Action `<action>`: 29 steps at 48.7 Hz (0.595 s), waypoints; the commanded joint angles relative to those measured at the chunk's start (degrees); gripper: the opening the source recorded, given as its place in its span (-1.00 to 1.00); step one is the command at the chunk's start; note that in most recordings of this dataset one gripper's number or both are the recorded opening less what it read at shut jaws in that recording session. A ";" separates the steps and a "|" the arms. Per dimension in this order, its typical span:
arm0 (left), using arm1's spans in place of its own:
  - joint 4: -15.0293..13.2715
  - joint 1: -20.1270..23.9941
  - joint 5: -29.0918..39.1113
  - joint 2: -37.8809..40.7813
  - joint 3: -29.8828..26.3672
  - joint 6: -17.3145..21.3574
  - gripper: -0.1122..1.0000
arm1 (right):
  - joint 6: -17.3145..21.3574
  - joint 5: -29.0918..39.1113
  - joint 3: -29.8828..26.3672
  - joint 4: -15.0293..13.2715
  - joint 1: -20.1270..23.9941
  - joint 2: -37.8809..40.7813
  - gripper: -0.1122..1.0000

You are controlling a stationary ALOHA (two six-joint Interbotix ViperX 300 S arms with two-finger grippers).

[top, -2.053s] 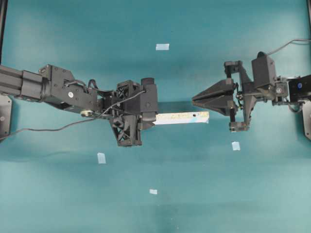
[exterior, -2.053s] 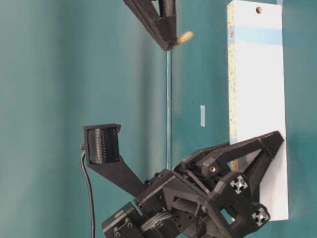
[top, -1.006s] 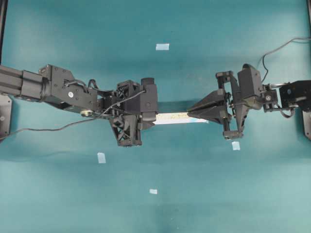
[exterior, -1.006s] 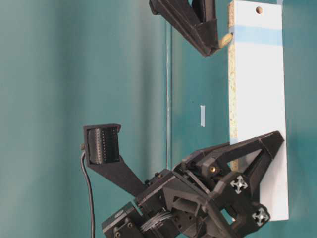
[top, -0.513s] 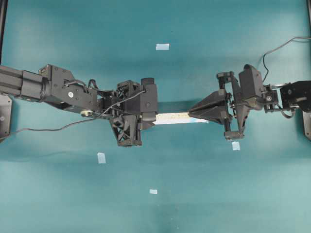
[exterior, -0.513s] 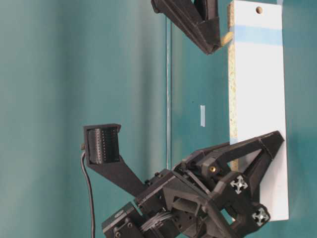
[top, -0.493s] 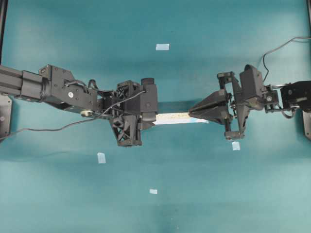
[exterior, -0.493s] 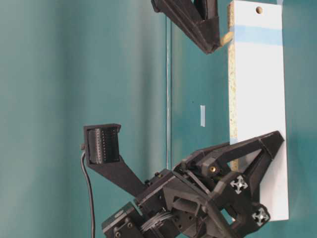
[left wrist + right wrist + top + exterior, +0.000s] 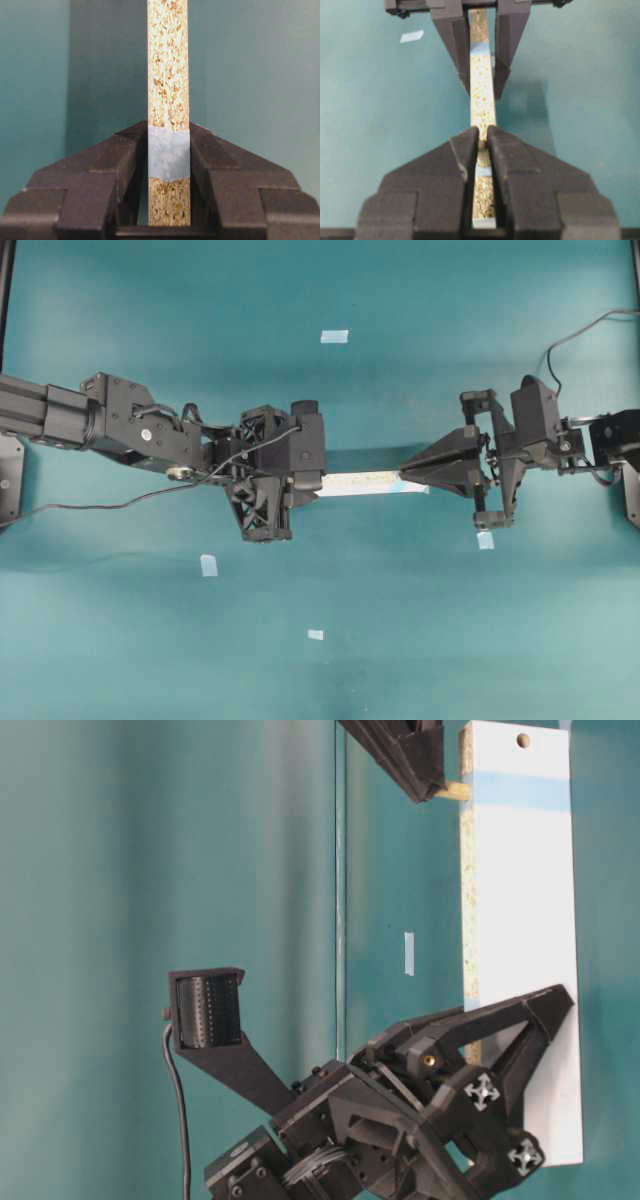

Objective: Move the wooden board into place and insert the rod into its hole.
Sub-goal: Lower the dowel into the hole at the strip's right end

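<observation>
My left gripper (image 9: 312, 483) is shut on the wooden board (image 9: 362, 483) and holds it on edge, speckled chipboard edge (image 9: 168, 65) upward. The jaws (image 9: 169, 135) press on both faces at a pale blue patch. My right gripper (image 9: 403, 477) is shut on the rod (image 9: 452, 790), a short cream peg standing upright. Its tip meets the board's chipboard edge at the blue band near the board's far end (image 9: 520, 790). In the right wrist view only a sliver of rod (image 9: 481, 145) shows between the fingertips (image 9: 470, 137). Whether the tip sits in a hole is hidden.
Small pale-blue tape squares lie on the teal table at the back (image 9: 334, 337), left front (image 9: 209, 565), front (image 9: 316, 635) and under the right gripper (image 9: 485, 540). A round hole (image 9: 523, 739) shows in the board's white face.
The right gripper came in from the right with the rod and then drew back slightly. The rod went from tilted to upright against the board's edge. The left arm and board stayed still.
</observation>
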 commanded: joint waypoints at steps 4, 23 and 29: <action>0.00 -0.44 0.35 -1.93 -0.62 -0.44 -0.42 | 0.00 1.41 -0.18 0.00 0.09 -1.05 -0.64; 0.00 -0.44 0.35 -1.93 -0.62 -0.35 -0.42 | 0.00 12.22 -0.35 -0.09 0.53 -3.69 -0.64; 0.00 -0.44 0.35 -1.93 -0.53 -0.35 -0.42 | 0.00 17.23 -0.35 -0.09 0.97 -4.75 -0.64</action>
